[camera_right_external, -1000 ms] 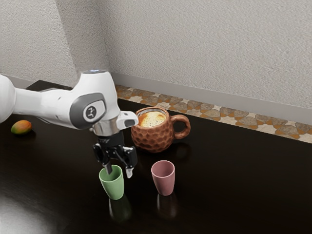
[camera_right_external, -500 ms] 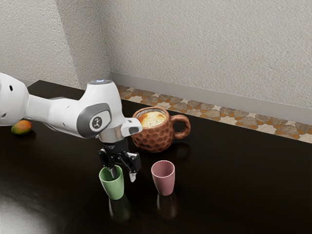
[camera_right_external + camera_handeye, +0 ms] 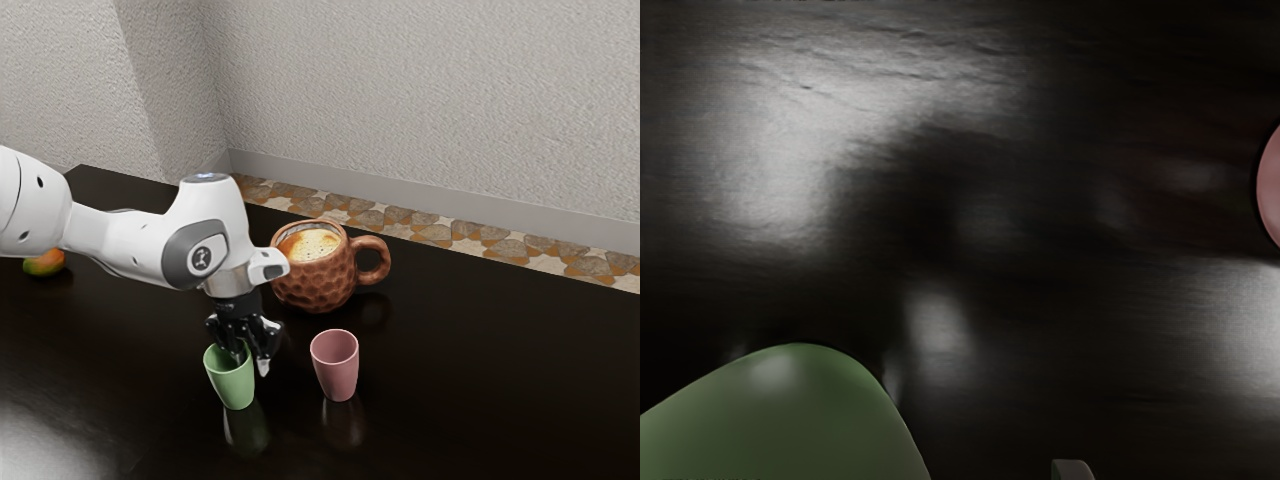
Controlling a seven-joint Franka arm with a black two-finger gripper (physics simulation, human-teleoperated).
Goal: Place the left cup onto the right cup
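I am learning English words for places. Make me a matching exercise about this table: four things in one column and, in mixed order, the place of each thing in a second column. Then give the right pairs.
Things
1. green cup
2. pink cup
3. brown mug
4. orange-green fruit

Places
A. behind both cups, handle toward the exterior view's right
B. far off at the exterior view's left edge
C. directly under the claw
D. standing free, to the exterior view's right of the claw

Pairs: 1-C, 2-D, 3-A, 4-B

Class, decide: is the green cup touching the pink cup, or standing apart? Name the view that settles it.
Apart. The exterior view shows bare dark table between the green cup and the pink cup.
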